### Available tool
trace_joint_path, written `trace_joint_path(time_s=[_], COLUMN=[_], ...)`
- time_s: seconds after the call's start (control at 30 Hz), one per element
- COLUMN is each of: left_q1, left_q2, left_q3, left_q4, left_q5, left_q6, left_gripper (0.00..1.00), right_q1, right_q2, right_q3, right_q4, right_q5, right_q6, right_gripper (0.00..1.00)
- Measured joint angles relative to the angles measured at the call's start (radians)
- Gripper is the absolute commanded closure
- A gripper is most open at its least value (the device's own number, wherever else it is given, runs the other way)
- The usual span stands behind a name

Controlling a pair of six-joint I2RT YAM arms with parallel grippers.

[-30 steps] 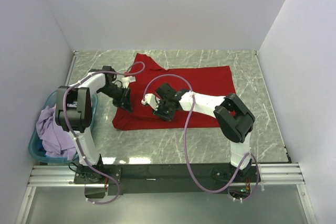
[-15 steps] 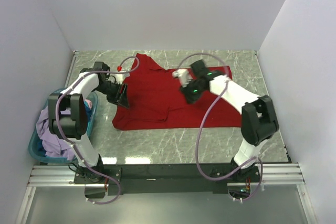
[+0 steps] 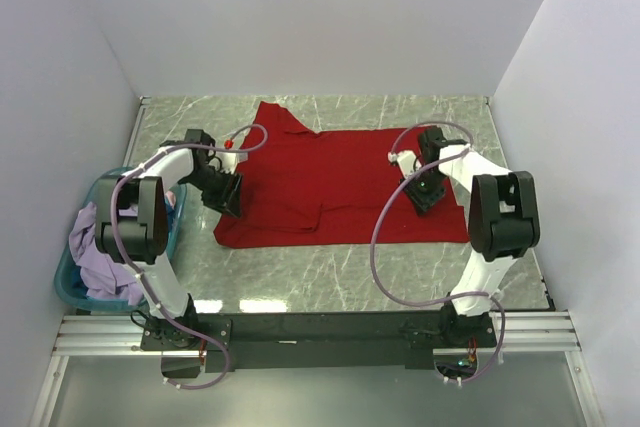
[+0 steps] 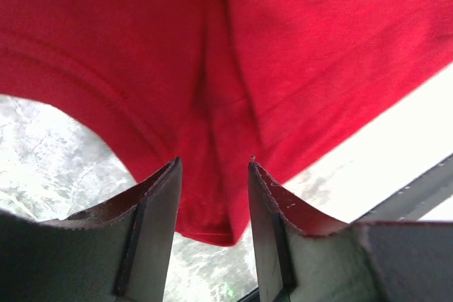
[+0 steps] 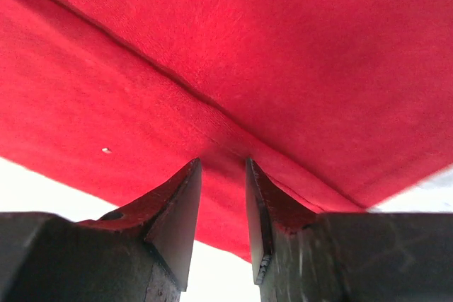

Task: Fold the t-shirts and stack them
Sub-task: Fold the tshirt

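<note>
A red t-shirt (image 3: 335,182) lies spread on the marble table, folded partly over itself. My left gripper (image 3: 228,194) is open at the shirt's left edge; in the left wrist view (image 4: 212,164) a fold and corner of the red cloth (image 4: 212,104) lie between and beyond the fingers. My right gripper (image 3: 424,193) is open over the shirt's right part; in the right wrist view (image 5: 223,164) it hovers close above a hem seam of the red cloth (image 5: 233,54), with nothing pinched.
A blue basket (image 3: 75,287) with lilac clothes (image 3: 100,252) stands at the left edge of the table. White walls close in the back and both sides. Bare marble (image 3: 330,272) lies in front of the shirt.
My right gripper has swung from the shirt's middle out to its right side. My left gripper has stayed at the left edge, shifting only slightly.
</note>
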Motion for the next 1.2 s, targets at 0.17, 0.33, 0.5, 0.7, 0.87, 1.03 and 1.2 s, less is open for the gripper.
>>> trace_joint_path(time_s=[0.17, 0.33, 0.5, 0.7, 0.87, 1.03, 1.2], left_q1=[0.000, 0.000, 0.000, 0.001, 0.006, 0.007, 0.007], left_q2=[0.021, 0.023, 0.014, 0.007, 0.038, 0.134, 0.320], left_q3=[-0.037, -0.045, -0.058, -0.002, 0.317, 0.579, 0.768], left_q4=[0.007, 0.006, 0.006, -0.079, -0.111, 0.004, 0.105], left_q5=[-0.060, -0.071, -0.074, -0.069, 0.011, 0.064, 0.077], left_q6=[0.002, 0.003, 0.013, 0.061, 0.044, -0.062, -0.188], left_gripper=[0.53, 0.53, 0.53, 0.48, 0.43, 0.39, 0.33], right_q1=[0.003, 0.010, 0.010, -0.002, -0.090, -0.183, -0.227], right_q2=[0.029, 0.016, -0.029, -0.053, -0.028, 0.066, 0.246], right_q3=[-0.026, -0.050, -0.104, -0.104, 0.174, 0.475, 0.679], right_q4=[0.000, 0.013, 0.013, -0.107, -0.222, -0.183, -0.128], right_q5=[0.049, 0.077, 0.088, 0.008, -0.115, -0.172, -0.164], right_q6=[-0.011, -0.010, -0.011, -0.012, 0.018, 0.082, 0.162], right_gripper=[0.61, 0.61, 0.60, 0.57, 0.56, 0.56, 0.56])
